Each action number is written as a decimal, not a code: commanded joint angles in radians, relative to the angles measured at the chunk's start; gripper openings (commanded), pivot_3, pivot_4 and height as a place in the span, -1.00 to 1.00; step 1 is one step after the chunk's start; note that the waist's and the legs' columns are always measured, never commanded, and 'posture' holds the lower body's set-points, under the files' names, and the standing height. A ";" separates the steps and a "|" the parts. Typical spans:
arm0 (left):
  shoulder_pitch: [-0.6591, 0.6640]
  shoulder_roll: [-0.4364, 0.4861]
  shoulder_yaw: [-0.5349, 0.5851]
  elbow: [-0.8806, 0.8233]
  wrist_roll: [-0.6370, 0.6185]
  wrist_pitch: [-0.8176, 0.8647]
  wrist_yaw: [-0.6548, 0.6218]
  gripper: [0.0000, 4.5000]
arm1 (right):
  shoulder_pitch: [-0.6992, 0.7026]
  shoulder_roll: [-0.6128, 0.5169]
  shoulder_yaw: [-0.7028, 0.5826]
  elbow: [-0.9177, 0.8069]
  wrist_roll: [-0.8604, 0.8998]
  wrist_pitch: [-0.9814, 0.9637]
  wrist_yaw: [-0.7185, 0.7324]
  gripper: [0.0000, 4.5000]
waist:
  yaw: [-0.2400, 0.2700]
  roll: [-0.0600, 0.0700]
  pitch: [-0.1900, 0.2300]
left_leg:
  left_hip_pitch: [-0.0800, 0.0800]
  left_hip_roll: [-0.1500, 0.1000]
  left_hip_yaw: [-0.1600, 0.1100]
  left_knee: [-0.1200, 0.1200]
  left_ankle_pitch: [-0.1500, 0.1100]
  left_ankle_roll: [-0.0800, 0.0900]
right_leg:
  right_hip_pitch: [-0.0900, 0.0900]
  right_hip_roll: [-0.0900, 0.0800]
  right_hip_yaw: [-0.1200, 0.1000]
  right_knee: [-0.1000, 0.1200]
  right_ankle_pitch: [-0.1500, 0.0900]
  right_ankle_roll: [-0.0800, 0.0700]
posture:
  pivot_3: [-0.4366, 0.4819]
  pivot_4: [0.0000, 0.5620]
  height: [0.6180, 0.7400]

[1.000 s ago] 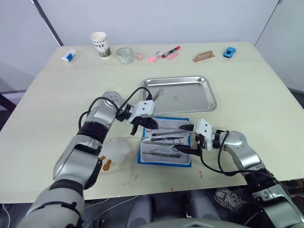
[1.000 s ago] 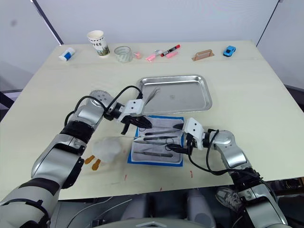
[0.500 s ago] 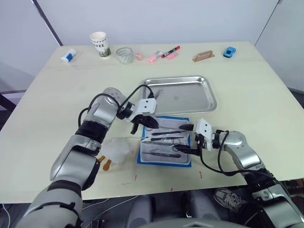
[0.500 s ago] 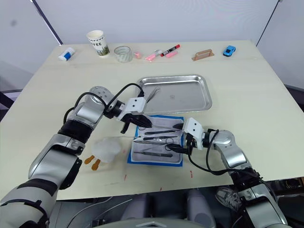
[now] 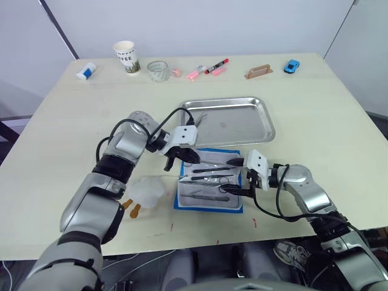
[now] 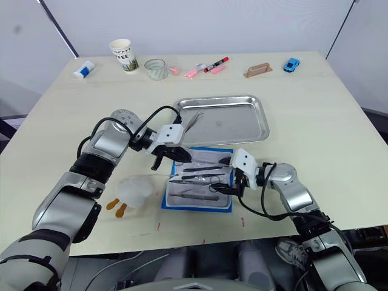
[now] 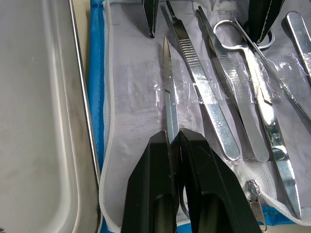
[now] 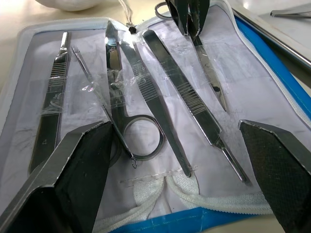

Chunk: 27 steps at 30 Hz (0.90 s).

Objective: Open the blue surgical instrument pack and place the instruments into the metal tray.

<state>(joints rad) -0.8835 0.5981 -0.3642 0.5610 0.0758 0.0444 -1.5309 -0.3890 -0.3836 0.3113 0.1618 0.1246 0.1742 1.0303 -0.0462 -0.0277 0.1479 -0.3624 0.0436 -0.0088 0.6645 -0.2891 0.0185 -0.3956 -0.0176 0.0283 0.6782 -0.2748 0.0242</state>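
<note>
Left wrist view: left gripper (image 7: pixel 174 138) pinches a slim instrument (image 7: pixel 169 104) lying in the open pack (image 7: pixel 98 97).
Right gripper (image 8: pixel 184 136): fingers wide apart over the pack's right side.
Pack: just in front of the tray (image 5: pixel 251 130).

Bright-blue pack (image 5: pixel 208 206) with pale grey lining, silvery instruments (image 8: pixel 160 116), shiny steel tray (image 5: pixel 239 118).

Open pack (image 5: pixel 209 185) before tray (image 5: pixel 242 123), instruments (image 5: pixel 209 179) inside
</note>
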 commanded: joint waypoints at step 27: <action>-0.005 0.091 0.044 -0.061 -0.030 -0.003 -0.013 -0.99 | 0.048 -0.013 0.080 0.104 -0.105 0.089 -0.062 1.00 | 0.000 0.000 0.000 | 0.000 0.001 0.000 0.000 0.000 0.000 | 0.000 0.001 0.000 0.000 0.000 0.000 | -0.05 -0.47 1.00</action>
<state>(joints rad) -0.8784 0.6672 -0.3639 0.5299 0.0744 0.0549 -1.5339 -0.3909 -0.3843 0.3145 0.1532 0.1245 0.1924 1.0256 -0.0462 -0.0277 0.1480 -0.3623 0.0442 -0.0089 0.6644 -0.2892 0.0186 -0.3959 -0.0171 0.0281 0.6784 -0.2748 0.0237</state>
